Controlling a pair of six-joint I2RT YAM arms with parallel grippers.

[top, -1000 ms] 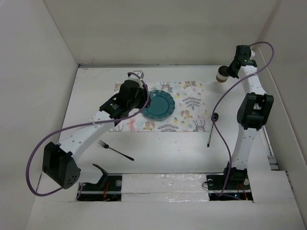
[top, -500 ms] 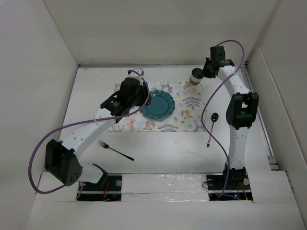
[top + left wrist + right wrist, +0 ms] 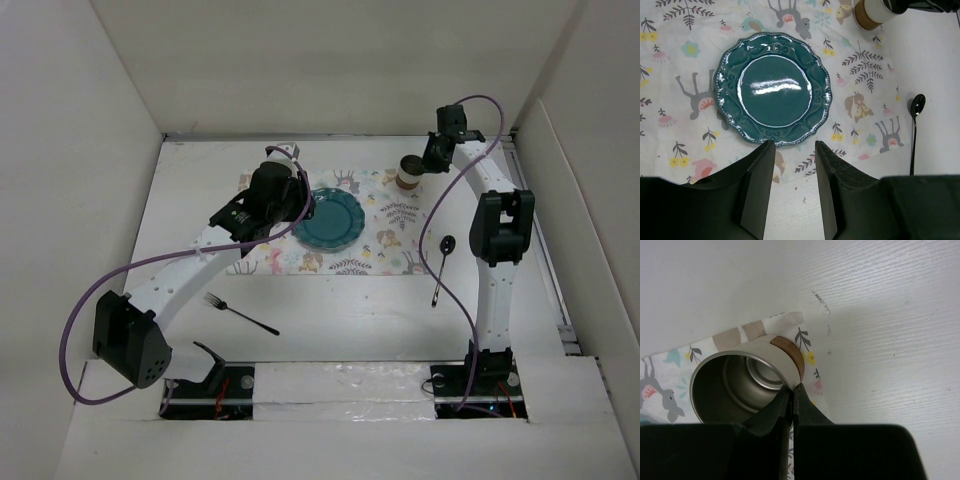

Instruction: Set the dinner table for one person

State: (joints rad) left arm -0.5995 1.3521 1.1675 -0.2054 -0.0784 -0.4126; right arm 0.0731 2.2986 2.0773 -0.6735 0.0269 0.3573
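Note:
A teal plate [image 3: 331, 218] lies on the floral placemat [image 3: 390, 245] on the white dinner table [image 3: 350, 320]. My left gripper [image 3: 794, 150] is open and empty, high above the plate's [image 3: 773, 88] left edge. My right gripper [image 3: 792, 388] is shut on the rim of a white metal cup [image 3: 740, 380] with a brown band, one finger inside, one outside. The cup [image 3: 410, 171] stands at the placemat's far right corner. A black fork [image 3: 240, 315] lies left of centre on the table. A black spoon [image 3: 441, 265] lies right of the placemat.
White walls close in the table on the left, back and right. The arm bases [image 3: 340, 385] stand at the near edge. The spoon also shows in the left wrist view [image 3: 914, 130], as does the cup [image 3: 872, 12].
My right gripper carried the cup from the far right corner of the table leftwards and then lowered it to the placemat's far right corner. The left arm barely moved.

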